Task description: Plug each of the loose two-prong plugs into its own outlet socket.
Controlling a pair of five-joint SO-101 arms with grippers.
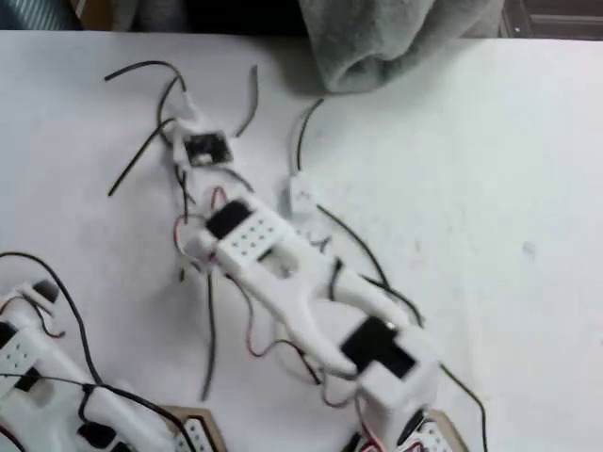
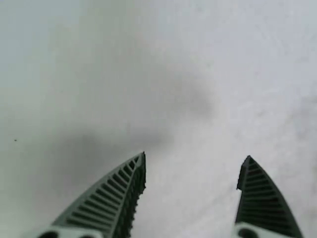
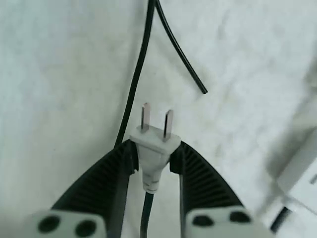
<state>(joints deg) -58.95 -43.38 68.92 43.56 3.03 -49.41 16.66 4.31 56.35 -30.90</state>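
- the right jaws are pinching the white two-prong plug [image 3: 153,140] by its body, one jaw on each side. Both flat prongs poke out past the tips, totally bare
- so the plug isn't in any socket, it's just held over the white tabletop [image 3: 59,74], and its own black cord [image 3: 145,213] runs back between the jaws
- another black cord [image 3: 136,74] lies on the tabletop beyond the prongs, with a loose cord end [image 3: 195,79] next to it
- from the high view, the right arm [image 1: 283,273] comes in from about 5 o'clock and stretches over the middle toward 10 o'clock
- the outlet [image 1: 203,149] is a white block with a dark face, roughly 11 o'clock from the middle of the tabletop. It sits near the arm's front end, not touching it, with thin black cords [image 1: 141,71] fanned out around it
- a small white block [image 1: 301,193] sits near the middle, just beside the right arm, with a black cord trailing off toward 4 o'clock. Can't tell if it's a plug or a socket, tbh
- the left arm [image 1: 38,377] is parked down in the 8 o'clock corner. The left jaws are spread wide with nothing between them, over bare tabletop
- a grey cloth [image 1: 396,42] is bunched at the 12 to 1 o'clock edge
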